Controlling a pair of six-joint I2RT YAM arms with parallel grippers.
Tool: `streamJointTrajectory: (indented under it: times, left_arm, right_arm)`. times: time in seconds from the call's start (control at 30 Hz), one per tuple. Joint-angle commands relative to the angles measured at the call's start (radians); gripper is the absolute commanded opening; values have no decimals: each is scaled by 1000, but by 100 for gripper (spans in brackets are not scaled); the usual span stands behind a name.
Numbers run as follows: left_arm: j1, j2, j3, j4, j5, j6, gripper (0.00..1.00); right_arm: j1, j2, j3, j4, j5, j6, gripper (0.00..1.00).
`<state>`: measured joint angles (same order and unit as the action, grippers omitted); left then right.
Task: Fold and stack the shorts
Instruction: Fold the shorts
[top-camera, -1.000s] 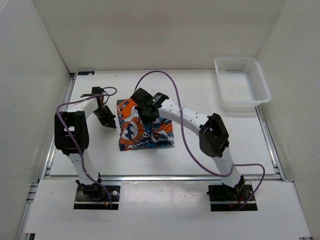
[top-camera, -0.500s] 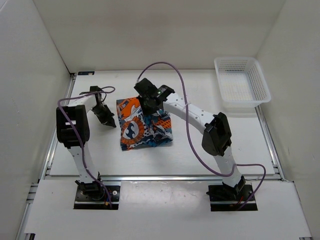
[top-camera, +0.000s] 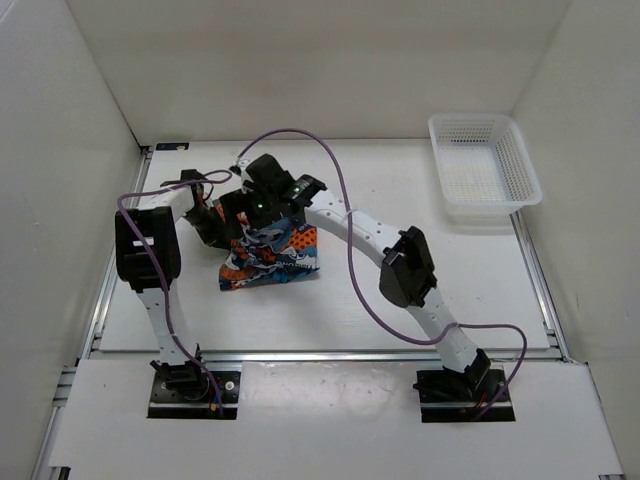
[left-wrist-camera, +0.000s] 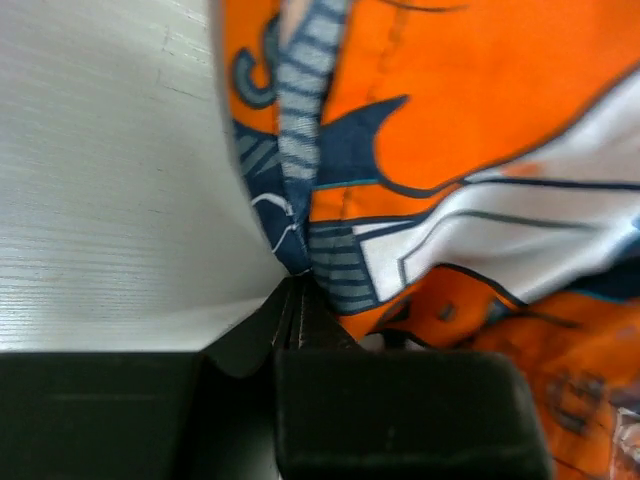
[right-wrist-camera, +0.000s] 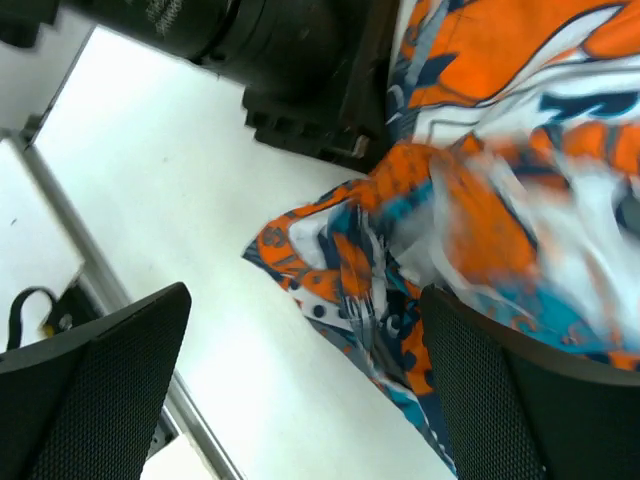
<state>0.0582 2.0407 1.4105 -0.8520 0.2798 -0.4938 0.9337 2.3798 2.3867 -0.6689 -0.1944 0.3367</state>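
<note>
Well, the shorts (top-camera: 268, 262) sat in a heap

The white table (top-camera: 430, 290) held the bright shorts, bunched up on its left side. The right gripper (right-wrist-camera: 305, 295) hung over them, jaws wide apart, holding nothing. The left gripper (left-wrist-camera: 298, 285) pinched their edge tight.

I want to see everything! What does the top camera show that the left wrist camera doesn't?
Only the top camera shows the right arm, most of the crumpled shorts and the white basket at the far right corner. Only the left wrist camera shows, close up, the left gripper shut on an edge of the fabric. Both show the shorts' orange and blue print and the white table.
</note>
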Motion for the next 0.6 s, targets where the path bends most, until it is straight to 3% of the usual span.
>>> streamJointTrajectory:
  times: [0.0,0.03,0.13,0.27,0.37,0.4,0.43,0.47,0.53,0.57]
  left_arm:
    - [20,-10,7,14,-20,15,11]
    - [20,-23,7,14,-21,15,11]
    - [72,-88,7,-19,-66,15,11]
    - [114,-215,47,-73,-135,15,11]
    - [103,-307,68,-82,-159,27,11]
    - [68,-326,77,-91,-159,55,11]
    - [45,-341,90,-91,-159,73,15]
    - [20,-350,90,-105,-159,95,17]
    - [-58,-359,119,-123,-157,149,24]
    - [-82,-359,119,-124,-157,162,47]
  right_arm:
    - [-30,-196,-163,233,-107,44,100]
    - [-30,-253,-325,315,-74,44,100]
    - [-85,-456,-565,379,27,44,100]
    - [-136,-634,-765,346,102,44,98]
    - [-186,-685,-871,255,185,57,75]
    - [-226,-685,-892,240,176,70,53]
    - [-245,-685,-908,229,133,90,44]
    - [-263,-665,-938,229,87,123,41]
    - [-288,-639,-951,239,6,151,52]
    - [-298,-604,-951,239,-25,162,61]
